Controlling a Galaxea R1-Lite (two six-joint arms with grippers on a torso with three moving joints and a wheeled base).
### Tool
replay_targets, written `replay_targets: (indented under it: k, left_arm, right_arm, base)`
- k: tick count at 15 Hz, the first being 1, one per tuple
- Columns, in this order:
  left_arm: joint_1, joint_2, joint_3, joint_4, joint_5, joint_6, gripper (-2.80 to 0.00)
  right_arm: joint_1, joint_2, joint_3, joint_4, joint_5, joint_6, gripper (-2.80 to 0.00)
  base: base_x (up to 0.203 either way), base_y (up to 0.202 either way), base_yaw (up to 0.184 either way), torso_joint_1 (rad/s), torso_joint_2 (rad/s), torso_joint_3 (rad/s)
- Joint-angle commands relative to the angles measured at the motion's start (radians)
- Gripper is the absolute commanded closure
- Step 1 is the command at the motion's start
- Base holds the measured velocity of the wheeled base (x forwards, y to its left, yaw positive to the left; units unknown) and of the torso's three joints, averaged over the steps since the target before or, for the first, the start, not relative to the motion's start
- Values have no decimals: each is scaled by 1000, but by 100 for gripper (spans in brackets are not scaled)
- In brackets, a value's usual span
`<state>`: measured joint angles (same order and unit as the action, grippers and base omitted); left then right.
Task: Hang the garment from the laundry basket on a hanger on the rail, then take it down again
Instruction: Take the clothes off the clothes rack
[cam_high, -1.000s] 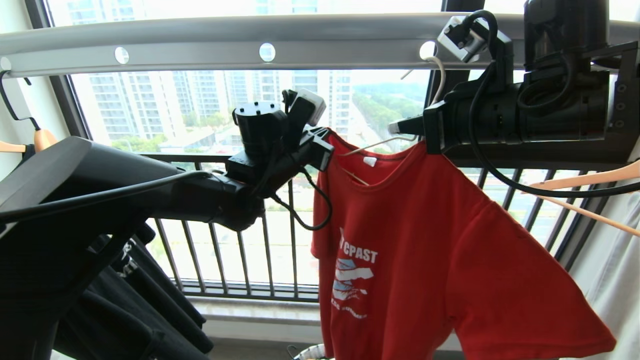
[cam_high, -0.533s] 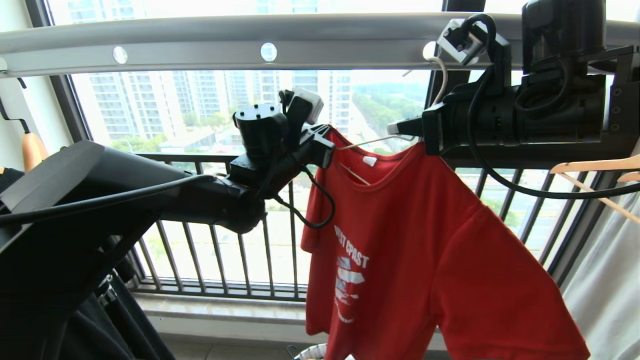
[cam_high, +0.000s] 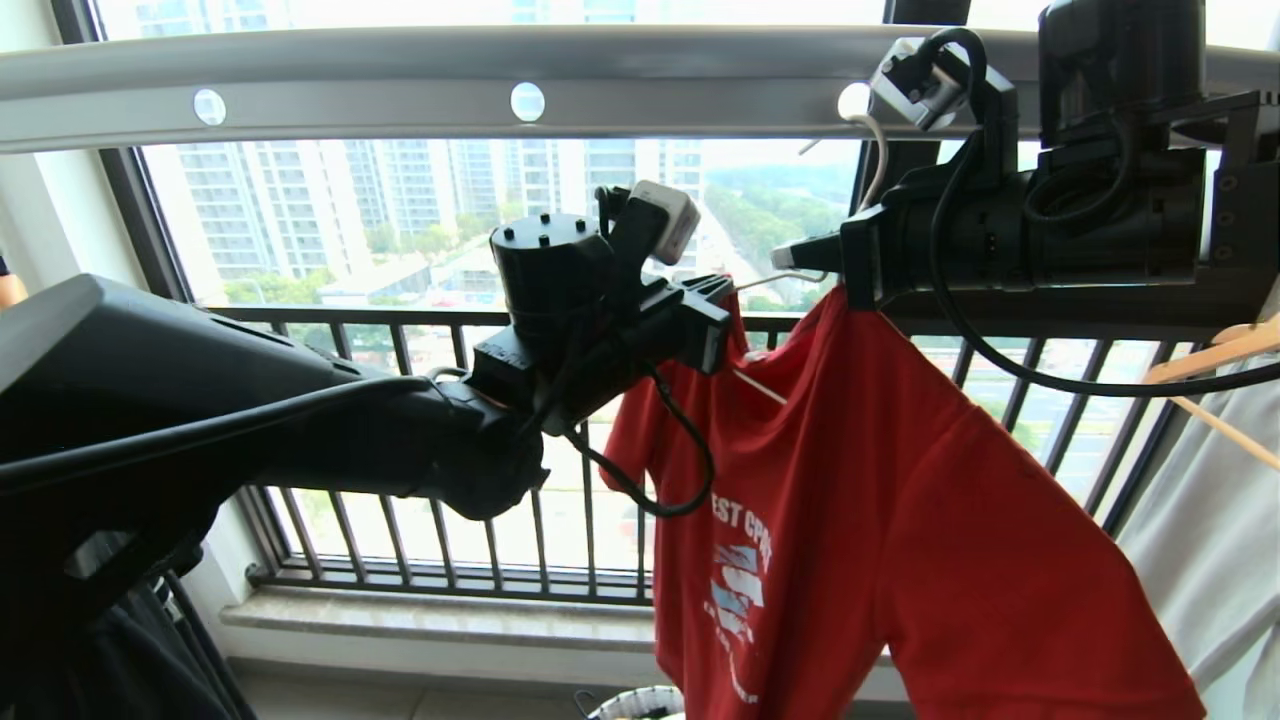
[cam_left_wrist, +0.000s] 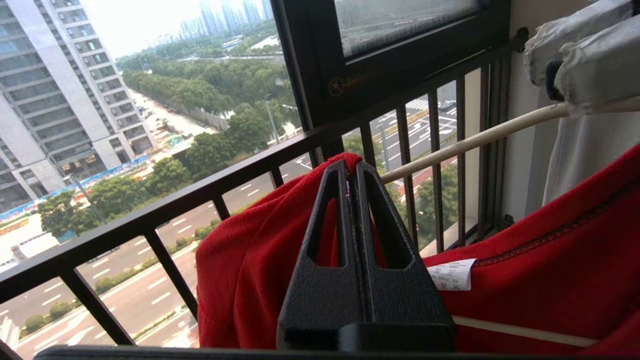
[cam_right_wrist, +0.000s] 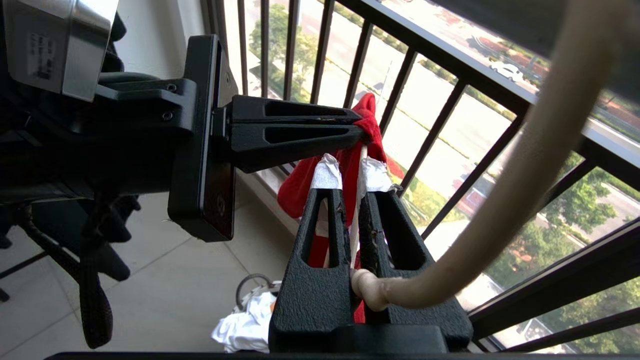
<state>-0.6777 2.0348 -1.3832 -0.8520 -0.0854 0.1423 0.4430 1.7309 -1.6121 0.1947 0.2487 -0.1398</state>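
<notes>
Both grippers clamp below the pale grey holed metal rail (cam_high: 400, 85).
Left gripper (cam_left_wrist: 350, 175) pinches the red printed T-shirt (cam_high: 900, 520); right gripper (cam_right_wrist: 350, 175) pinches the thin whitish wire hanger (cam_right_wrist: 505, 200).

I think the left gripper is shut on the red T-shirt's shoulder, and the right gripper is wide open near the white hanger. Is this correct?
Not quite. The right gripper is not open: it is shut on the hanger, as the right wrist view shows. The left gripper is indeed shut on the red T-shirt.
</notes>
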Motion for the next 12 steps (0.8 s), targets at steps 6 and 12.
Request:
replay_targets:
  k: [6, 12]
  left_arm:
    - [-51, -142, 134, -5, -126, -69, 0]
    - [-122, -185, 151, -6, -169, -88, 0]
  right_arm:
    - [2, 12, 1, 2, 3, 2, 0]
    - [2, 21, 1, 1, 3, 3, 0]
  base:
    - [0, 0, 0, 0, 0, 0]
    - [0, 0, 0, 0, 0, 0]
